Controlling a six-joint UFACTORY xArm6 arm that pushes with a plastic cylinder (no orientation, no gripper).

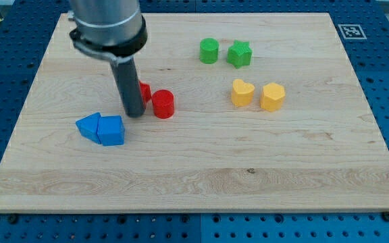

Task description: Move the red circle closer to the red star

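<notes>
The red circle stands left of the board's middle. Just to its left a second red block, the red star, is mostly hidden behind my rod. My tip rests on the board right in front of the red star and a short way left of the red circle. The two red blocks are almost touching; I cannot tell if a gap remains.
Two blue blocks lie together below and left of my tip. A green circle and green star sit at the top middle. A yellow heart and yellow hexagon lie right of centre on the wooden board.
</notes>
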